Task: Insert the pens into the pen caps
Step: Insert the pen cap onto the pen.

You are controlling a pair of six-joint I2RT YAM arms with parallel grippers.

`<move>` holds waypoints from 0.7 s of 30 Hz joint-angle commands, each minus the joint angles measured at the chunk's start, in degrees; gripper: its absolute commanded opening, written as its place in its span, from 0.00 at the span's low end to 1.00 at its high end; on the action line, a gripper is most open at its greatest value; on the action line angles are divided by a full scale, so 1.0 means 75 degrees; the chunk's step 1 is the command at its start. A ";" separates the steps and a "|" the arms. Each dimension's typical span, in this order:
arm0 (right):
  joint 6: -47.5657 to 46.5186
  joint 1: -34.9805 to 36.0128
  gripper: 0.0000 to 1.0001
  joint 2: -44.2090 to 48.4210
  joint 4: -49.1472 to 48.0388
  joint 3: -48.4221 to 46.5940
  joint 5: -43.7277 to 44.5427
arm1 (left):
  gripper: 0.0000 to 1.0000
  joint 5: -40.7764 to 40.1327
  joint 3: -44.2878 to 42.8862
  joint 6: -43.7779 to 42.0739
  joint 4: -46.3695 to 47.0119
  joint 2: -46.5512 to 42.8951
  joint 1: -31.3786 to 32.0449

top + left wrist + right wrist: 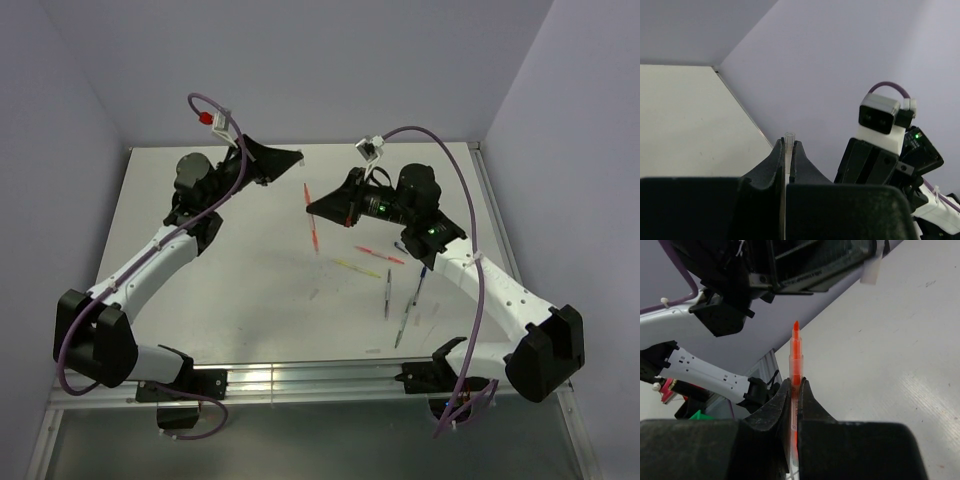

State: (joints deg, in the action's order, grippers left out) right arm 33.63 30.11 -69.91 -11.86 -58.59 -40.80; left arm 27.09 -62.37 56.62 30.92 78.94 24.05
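Two grippers in use, both mine, both closed on something.

Left gripper (788, 150): jaws pressed together on a clear cap (789, 137). The cap stands upright between the fingertips and its open rim pokes out just above them. From overhead this gripper (295, 157) is raised over the far part of the table (250, 270), pointing to the right.

Right gripper (794, 385): jaws clamped on the orange pen (795, 352). The pen runs up through the gap between the fingers. Its bare pointed tip is uppermost and well clear of the fingertips. Overhead, this gripper (315, 208) points left and the orange pen (316, 238) crosses it, one end towards the far wall and the other towards me. The pen's far end is near the left gripper's tip, not touching it. Pen and cap are apart.

Six other pens lie flat on the table, right of centre, beside my right arm:
- red-pink pen (380, 254), nearest the right gripper
- yellow pen (357, 268), just beside the red-pink one
- grey pen (388, 293)
- two blue pens (421, 283), close along the right arm
- green-clear pen (404, 325), nearest the arm bases

Cannot tell from overhead whether any of these six carries a cap; they are too thin.
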 commanded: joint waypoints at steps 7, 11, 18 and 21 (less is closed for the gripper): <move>0.0005 -0.0253 0.00 -0.0030 -0.0353 -0.0321 -0.0396 | 0.00 0.0630 0.0511 0.0325 0.1526 -0.0271 0.0180; -0.0030 -0.0253 0.00 0.0005 -0.0131 -0.0297 -0.0338 | 0.00 0.0688 0.0535 0.0326 0.1597 -0.0306 0.0203; -0.0124 -0.0288 0.00 -0.0007 0.0104 -0.0345 -0.0068 | 0.00 0.0724 0.0581 0.0267 0.1702 -0.0353 0.0261; 0.0004 -0.0416 0.00 0.0075 0.0034 -0.0286 -0.0068 | 0.00 0.0724 0.0546 0.0186 0.1609 -0.0341 0.0297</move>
State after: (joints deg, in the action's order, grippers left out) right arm 33.45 28.14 -70.48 -10.55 -58.61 -41.76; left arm 31.27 -58.19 58.35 40.07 78.46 25.80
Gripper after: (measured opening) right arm 0.036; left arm 0.036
